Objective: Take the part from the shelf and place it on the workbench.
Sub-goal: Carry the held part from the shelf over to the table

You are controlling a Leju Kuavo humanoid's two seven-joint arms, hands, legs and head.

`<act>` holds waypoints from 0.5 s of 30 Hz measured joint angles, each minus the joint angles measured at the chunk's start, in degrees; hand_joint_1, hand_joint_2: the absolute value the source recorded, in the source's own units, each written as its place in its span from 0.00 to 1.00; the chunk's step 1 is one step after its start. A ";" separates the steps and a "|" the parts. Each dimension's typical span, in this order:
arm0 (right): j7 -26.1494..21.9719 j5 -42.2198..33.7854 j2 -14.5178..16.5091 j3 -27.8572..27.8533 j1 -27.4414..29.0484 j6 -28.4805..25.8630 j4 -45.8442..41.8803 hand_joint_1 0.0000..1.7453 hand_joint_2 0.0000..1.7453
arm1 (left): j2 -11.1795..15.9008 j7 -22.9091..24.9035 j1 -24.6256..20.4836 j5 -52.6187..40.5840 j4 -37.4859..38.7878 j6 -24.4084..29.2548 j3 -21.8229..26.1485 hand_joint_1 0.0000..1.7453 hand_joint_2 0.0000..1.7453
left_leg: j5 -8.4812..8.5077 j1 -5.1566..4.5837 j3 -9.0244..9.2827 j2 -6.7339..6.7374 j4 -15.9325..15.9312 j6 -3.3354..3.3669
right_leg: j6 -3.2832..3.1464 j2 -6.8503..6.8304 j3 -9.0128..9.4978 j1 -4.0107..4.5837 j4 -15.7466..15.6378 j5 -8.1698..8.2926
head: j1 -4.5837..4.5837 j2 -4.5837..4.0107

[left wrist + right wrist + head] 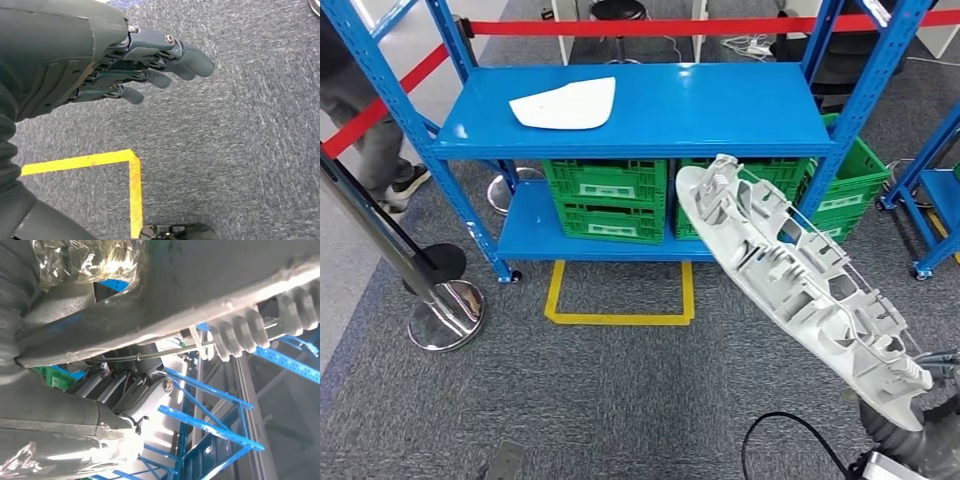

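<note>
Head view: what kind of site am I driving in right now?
Most likely a factory or warehouse test cell. A blue steel shelf holds green crates and a flat white part; yellow floor tape marks a standing spot, and a red barrier belt cordons the area. The right hand holds a grey moulded part.

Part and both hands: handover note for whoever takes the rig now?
Right hand: grips the grey ribbed part at its near end, held up in front of the shelf.
Left hand: holds nothing, fingers loosely extended, hanging over the carpet by the yellow floor tape.
A white part lies on the top shelf; green crates sit on the lower one.
Done: grey part is off the shelf.
Left: carry it to the workbench, set it down.
</note>
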 joint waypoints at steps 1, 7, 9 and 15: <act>-0.21 0.07 0.03 0.24 0.17 0.01 0.00 1.00 1.00 | 0.03 0.00 0.06 0.02 0.00 0.02 0.01 0.00 1.00 | -1.07 0.06 -0.49 -0.04 0.87 -0.33 | -0.57 -0.07 -0.31 -0.05 -0.02 0.41 | -0.07 0.00; -0.76 0.71 0.18 2.86 1.36 0.02 0.26 1.00 1.00 | 0.19 0.00 0.35 0.03 0.02 0.39 0.01 0.00 1.00 | -10.32 0.28 -4.24 -0.09 15.95 -1.05 | -1.76 -0.20 -3.75 0.40 0.19 2.89 | -0.17 0.00; -0.73 0.73 0.18 3.52 1.57 0.02 0.47 1.00 1.00 | 0.26 0.00 0.42 -0.05 0.01 0.74 0.01 0.00 1.00 | -7.50 0.04 0.19 -0.15 9.91 -0.11 | -1.76 -0.16 -4.54 0.79 0.28 3.55 | -0.16 0.00; -0.57 0.22 0.21 4.30 1.77 -0.03 0.75 1.00 1.00 | 0.64 0.02 0.58 -0.25 0.02 1.00 0.01 0.00 1.00 | -4.65 -0.76 6.64 0.11 -1.88 1.94 | -0.56 -0.30 -5.52 1.05 0.41 4.94 | -0.14 0.00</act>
